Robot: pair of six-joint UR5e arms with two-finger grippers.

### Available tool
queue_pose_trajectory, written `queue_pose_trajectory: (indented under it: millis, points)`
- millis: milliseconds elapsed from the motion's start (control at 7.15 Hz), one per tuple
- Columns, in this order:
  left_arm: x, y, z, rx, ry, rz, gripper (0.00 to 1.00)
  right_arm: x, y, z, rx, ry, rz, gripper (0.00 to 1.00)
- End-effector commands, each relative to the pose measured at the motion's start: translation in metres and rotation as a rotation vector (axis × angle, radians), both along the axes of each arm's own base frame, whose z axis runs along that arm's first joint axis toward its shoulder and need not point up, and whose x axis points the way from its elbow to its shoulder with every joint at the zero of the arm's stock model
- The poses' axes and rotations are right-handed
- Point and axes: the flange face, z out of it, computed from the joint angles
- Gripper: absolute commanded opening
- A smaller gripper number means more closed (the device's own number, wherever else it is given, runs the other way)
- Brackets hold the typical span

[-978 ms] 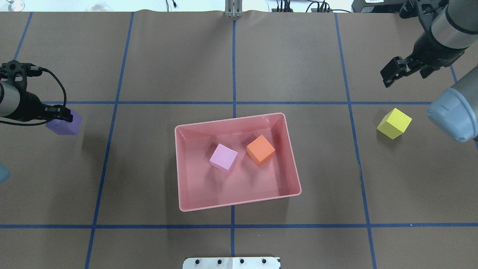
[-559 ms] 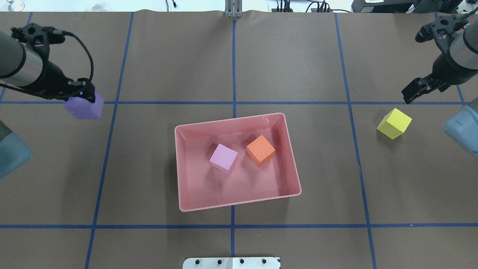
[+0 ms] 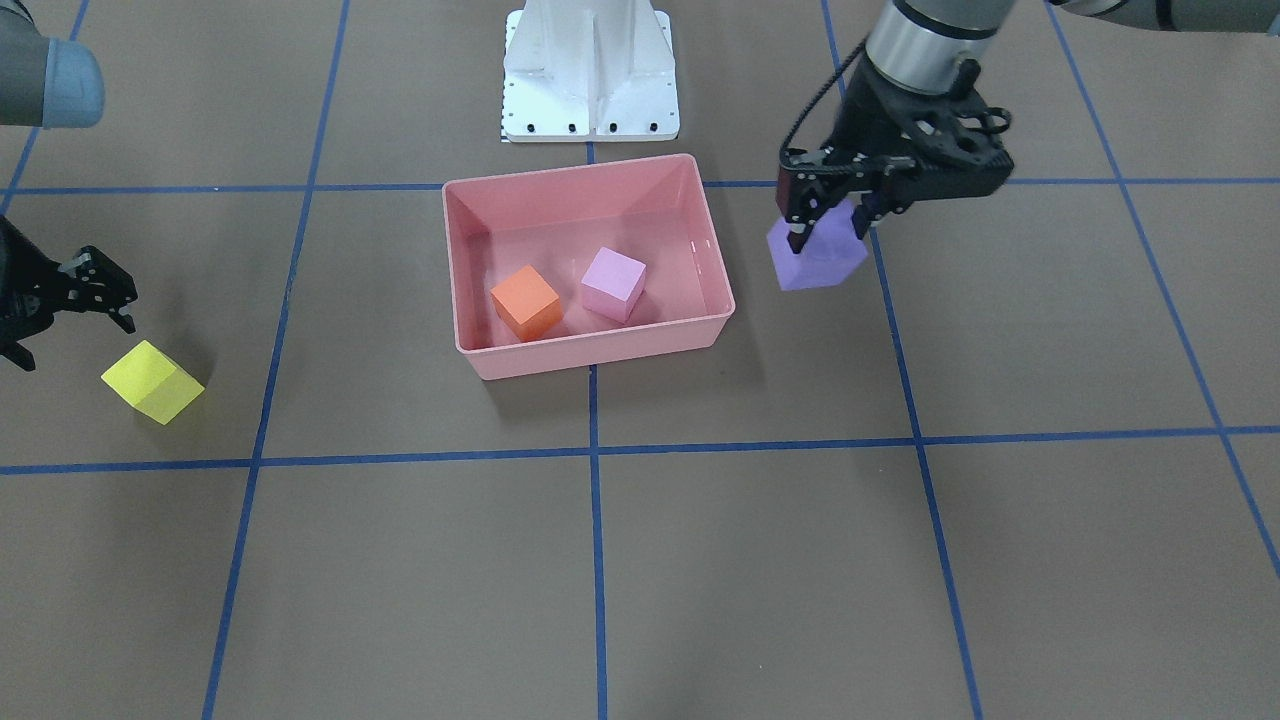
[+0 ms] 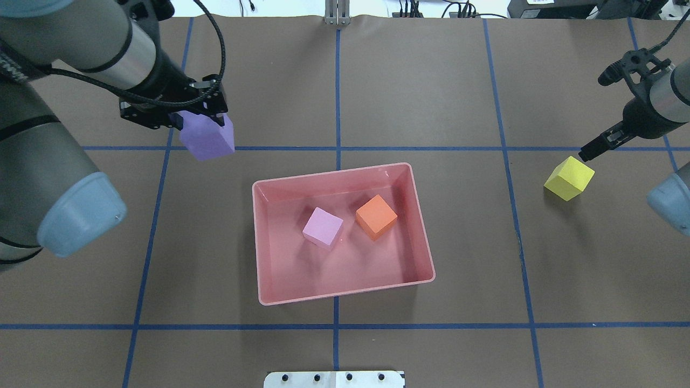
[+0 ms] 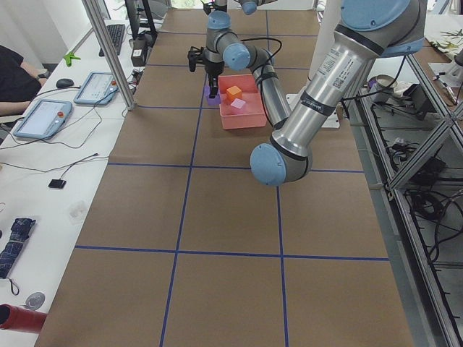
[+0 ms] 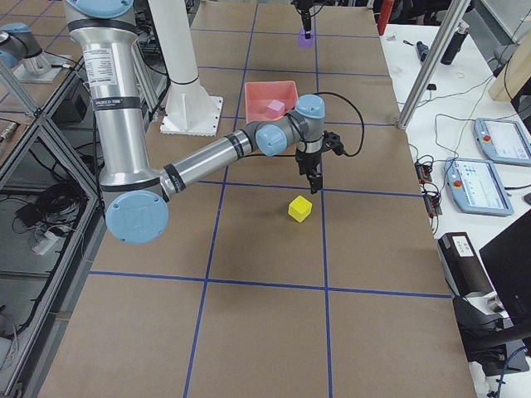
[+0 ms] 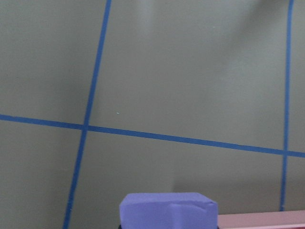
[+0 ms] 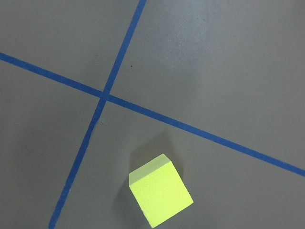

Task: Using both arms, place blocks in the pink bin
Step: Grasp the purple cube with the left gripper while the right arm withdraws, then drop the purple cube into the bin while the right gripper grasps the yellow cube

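At ten o'clock off the pink bin my left gripper clamps the purple block, clear of the rim; my right gripper gapes by the yellow block

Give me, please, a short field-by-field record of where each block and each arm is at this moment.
pink bin: centre of the table, holding two blocks
lilac block: inside the bin, on its floor
orange block: inside the bin, beside the lilac one, not touching it
purple block: gripped, beside the bin, not over it
yellow block: on the table at the robot's right, outside the bin, ungripped
left arm: jaws shut on the purple block
right arm: jaws open and empty, close to the yellow block
blocks left to place: two
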Motion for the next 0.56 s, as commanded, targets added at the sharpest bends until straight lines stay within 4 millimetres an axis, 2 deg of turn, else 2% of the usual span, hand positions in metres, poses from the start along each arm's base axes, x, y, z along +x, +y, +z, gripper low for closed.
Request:
queue_pose_trajectory:
  millis: [0,419]
  points:
    - [0.046,0.036,-0.049,-0.041,0.057,-0.041,0.00,-0.006,-0.007,0.024,0.057,0.010,-0.127,0.99]
    - [0.097,0.076,-0.064,-0.044,0.054,-0.059,0.00,-0.013,-0.007,0.041,0.113,0.016,-0.244,0.99]
